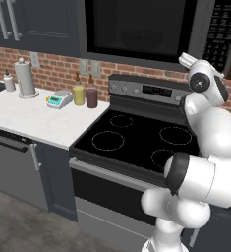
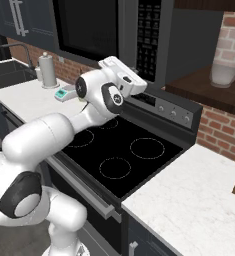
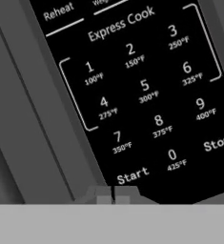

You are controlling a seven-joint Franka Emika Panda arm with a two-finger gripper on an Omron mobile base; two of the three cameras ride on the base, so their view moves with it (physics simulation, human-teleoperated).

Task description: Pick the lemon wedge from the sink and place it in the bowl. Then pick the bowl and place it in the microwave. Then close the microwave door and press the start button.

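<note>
Large dark grey built-in microwave [image 1: 151, 27] above the stove; its dark grey door with black glass window [image 1: 136, 24] sits flush shut, bowl outline faintly behind the glass. Tool [image 3: 113, 197] pinched narrow, holding nothing, fingertips together to act as one blunt poker. The white "Start" key [image 3: 132, 175] on the microwave's black keypad strip [image 2: 149, 35] lies just above the tips, near. Judged: final press pending.

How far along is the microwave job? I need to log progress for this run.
Nearly done, by the look of it: the microwave door is closed, with a faint bowl shape behind its glass. In hand: the shut gripper sits just below the Start button on the keypad. Left: pressing Start.
</note>
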